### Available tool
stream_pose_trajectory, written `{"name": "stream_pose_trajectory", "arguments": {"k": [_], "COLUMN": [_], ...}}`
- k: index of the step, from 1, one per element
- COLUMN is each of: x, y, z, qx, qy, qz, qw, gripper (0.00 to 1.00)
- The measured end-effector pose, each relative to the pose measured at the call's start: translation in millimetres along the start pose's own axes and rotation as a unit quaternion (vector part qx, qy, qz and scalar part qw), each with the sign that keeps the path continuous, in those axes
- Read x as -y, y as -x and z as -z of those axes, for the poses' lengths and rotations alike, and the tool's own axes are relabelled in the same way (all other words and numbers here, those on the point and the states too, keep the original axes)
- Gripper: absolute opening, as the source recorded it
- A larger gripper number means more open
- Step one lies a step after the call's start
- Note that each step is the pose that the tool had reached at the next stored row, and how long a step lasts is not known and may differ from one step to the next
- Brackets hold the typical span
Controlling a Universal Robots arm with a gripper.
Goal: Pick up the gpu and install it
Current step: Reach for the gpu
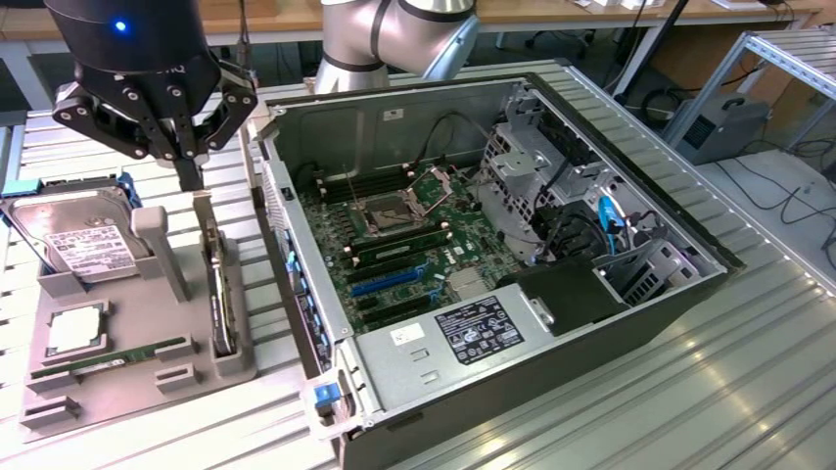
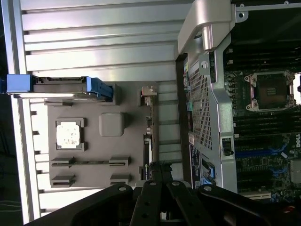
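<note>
The gripper (image 1: 195, 179) is hanging with its fingers pinched together just above the gpu (image 1: 222, 294), which is standing on edge in the grey holder (image 1: 124, 387), beside the open computer case (image 1: 379, 122).

Bright overhead light, glare on table (image 2: 94, 52), shadowed case (image 1: 392, 117) interior

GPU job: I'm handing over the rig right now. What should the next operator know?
Claw: shut, gripping nothing visible, poised just above the gpu.
Gpu: standing on edge in its slot in the grey holder tray, on the exterior view's left of the open computer case.
Done: claw lined up over the gpu.
Left: gpu not yet lifted out, not yet installed on the motherboard.
</note>
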State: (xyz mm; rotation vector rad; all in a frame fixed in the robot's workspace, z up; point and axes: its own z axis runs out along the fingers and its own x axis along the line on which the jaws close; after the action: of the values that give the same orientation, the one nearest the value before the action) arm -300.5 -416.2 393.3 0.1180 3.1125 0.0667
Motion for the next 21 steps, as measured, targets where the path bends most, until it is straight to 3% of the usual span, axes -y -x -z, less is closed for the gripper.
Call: {"name": "stream_pose_trajectory", "arguments": {"k": [21], "x": [5.7], "y": [0.4], "z": [0.2], "qx": [0.0001], "qy": [-0.0007], "qz": [0.000], "qw": [1.0000], "gripper": [0.11]}}
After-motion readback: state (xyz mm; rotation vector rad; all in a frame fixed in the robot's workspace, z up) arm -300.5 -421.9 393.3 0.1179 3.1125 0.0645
